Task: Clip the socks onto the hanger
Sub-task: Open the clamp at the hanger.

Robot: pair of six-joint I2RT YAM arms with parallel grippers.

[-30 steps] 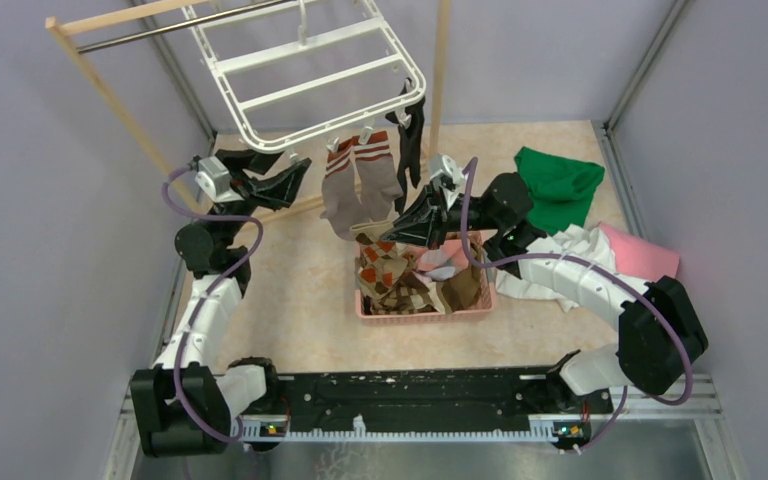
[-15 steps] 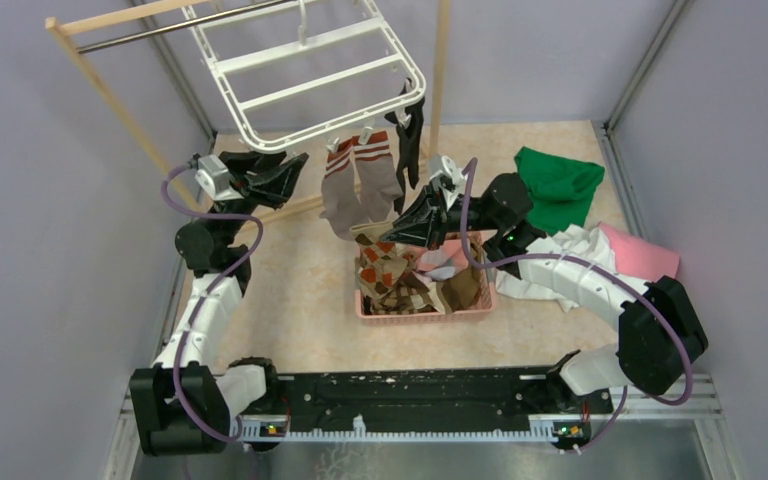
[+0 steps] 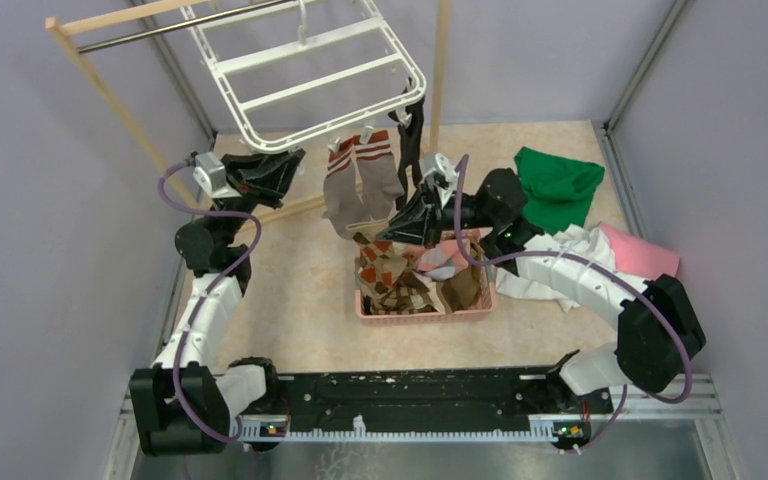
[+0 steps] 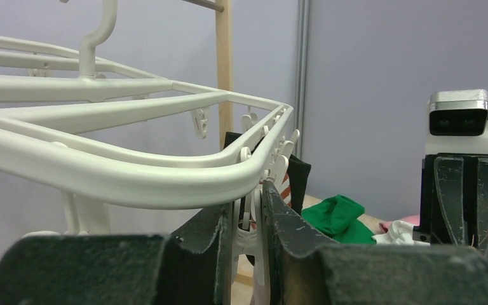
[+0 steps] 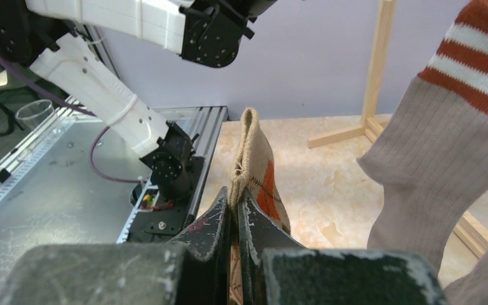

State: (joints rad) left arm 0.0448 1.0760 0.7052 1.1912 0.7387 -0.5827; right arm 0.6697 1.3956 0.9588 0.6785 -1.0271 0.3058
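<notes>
- An argyle sock (image 5: 254, 166) is gripped by its cuff in the clenched right gripper (image 5: 234, 210), raised over the pink basket (image 3: 425, 312).
- Two striped-cuff socks (image 3: 360, 185) and a black sock (image 3: 412, 140) are hung from the hanger (image 4: 133, 179), along its near rim.
- A clip (image 4: 249, 238) on that rim is pinched by the left gripper (image 4: 246, 216).

Three clipped socks (image 3: 345, 190), one hanger (image 4: 133, 181), one basket (image 3: 420, 313)

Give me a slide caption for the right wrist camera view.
Right fingers pinch an argyle sock, cuff up, beside a hanging striped sock.
</notes>
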